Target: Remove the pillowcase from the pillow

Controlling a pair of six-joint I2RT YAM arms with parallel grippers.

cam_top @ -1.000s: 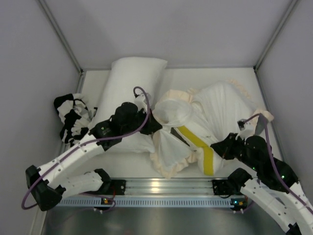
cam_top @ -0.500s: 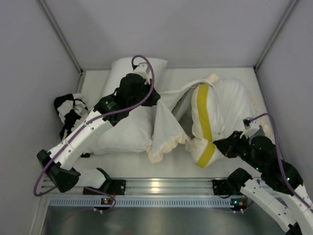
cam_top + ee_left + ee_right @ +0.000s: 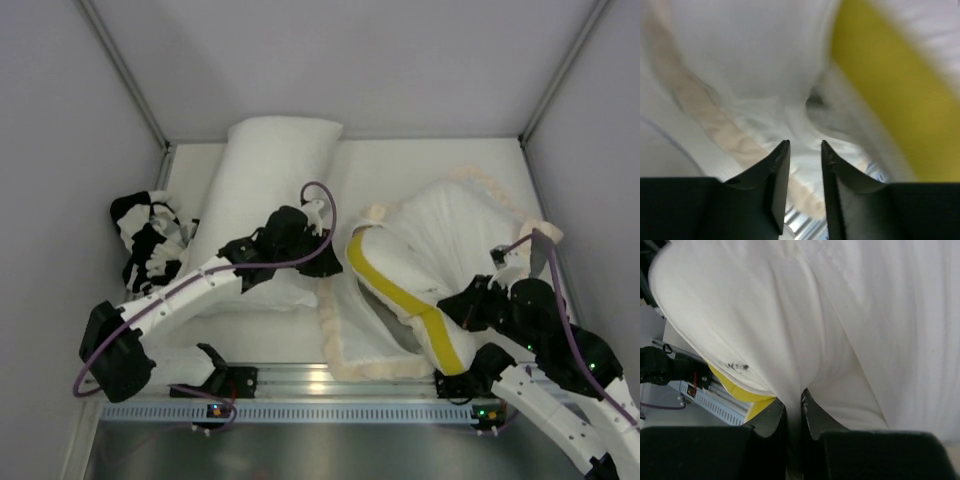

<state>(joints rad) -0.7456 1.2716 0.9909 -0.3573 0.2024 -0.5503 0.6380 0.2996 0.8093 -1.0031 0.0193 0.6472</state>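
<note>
pillowcase (image 3: 450, 225) lay white side out at centre-right, plump, pillow partly inside, its end sticking out. long white pillow (image 3: 265, 175) lay at back left. yellow band (image 3: 400, 290) ran along the edge of the pillow in the case. my right gripper (image 3: 794, 407) was clenched on a fold of that pillow's cloth. my left gripper (image 3: 804, 145) hung released, jaws parted, near the frill (image 3: 345, 345).
</note>
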